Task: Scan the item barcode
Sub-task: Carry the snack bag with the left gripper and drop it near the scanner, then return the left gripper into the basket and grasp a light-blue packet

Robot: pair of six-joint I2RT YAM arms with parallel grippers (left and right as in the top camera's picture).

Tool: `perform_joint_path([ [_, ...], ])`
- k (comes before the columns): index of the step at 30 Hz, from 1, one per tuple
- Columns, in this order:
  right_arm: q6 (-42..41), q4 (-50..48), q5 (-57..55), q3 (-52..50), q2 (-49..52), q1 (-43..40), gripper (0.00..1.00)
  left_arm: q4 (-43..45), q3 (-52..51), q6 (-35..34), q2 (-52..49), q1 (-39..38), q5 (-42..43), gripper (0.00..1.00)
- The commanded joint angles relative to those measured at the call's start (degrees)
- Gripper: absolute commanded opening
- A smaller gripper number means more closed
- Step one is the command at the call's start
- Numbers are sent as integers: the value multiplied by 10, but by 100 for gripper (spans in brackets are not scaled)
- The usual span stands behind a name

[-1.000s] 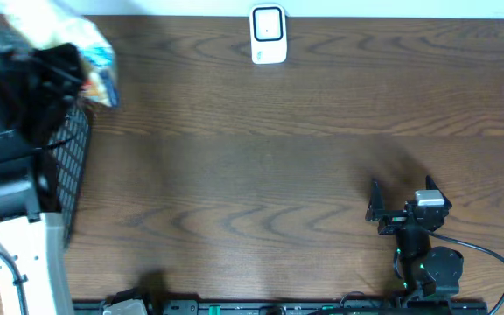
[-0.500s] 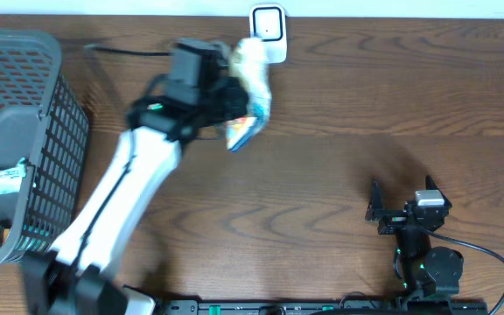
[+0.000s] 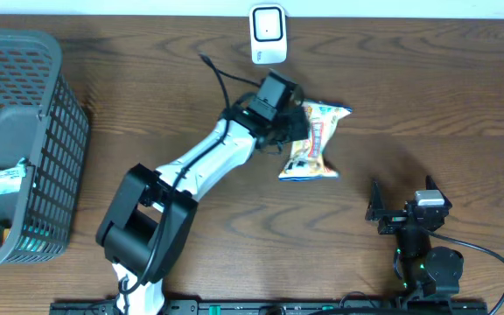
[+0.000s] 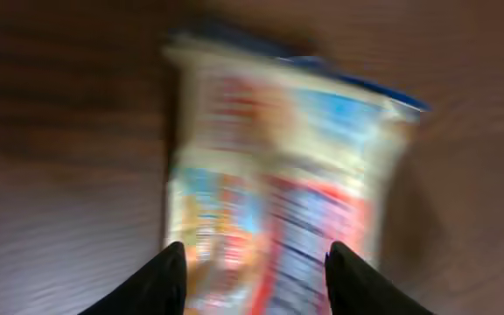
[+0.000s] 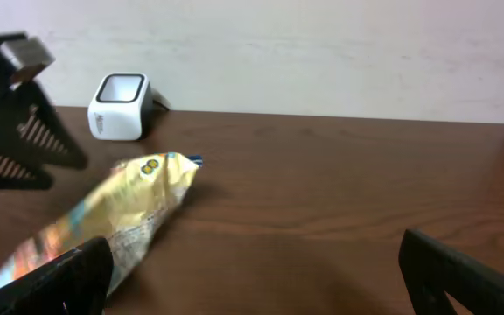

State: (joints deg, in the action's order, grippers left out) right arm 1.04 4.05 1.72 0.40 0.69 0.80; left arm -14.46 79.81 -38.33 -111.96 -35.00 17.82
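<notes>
Near the white scanner (image 3: 268, 35), my left gripper (image 4: 254, 258) has its jaws parted over the snack bag (image 3: 315, 140), seemingly laid there for scanning; my right gripper (image 5: 252, 280) waits wide open.

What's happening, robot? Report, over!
Left gripper open over the bag. Right gripper open, off to the side. Bag lying on the table, short of the scanner. Nothing between them.

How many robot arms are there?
2. The left arm stretches across the middle of the table, left pincer at the snack bag. The right arm sits folded at the near right edge, right pincer open. None seems hidden.
</notes>
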Motion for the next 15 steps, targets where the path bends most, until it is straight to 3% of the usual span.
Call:
perform_joint_path([
  [1,-3,2,-1,-1,-3,-4,99,22,11,15,38,3,11,51],
  [6,-3,2,-1,-1,-3,-4,99,14,12,104,160,70,9,52],
  [10,-3,2,-1,-1,-3,-4,99,-5,12,107,245,147,7,52],
  [15,-3,2,-1,-1,-3,-4,99,-69,12,112,357,355,-92,58],
])
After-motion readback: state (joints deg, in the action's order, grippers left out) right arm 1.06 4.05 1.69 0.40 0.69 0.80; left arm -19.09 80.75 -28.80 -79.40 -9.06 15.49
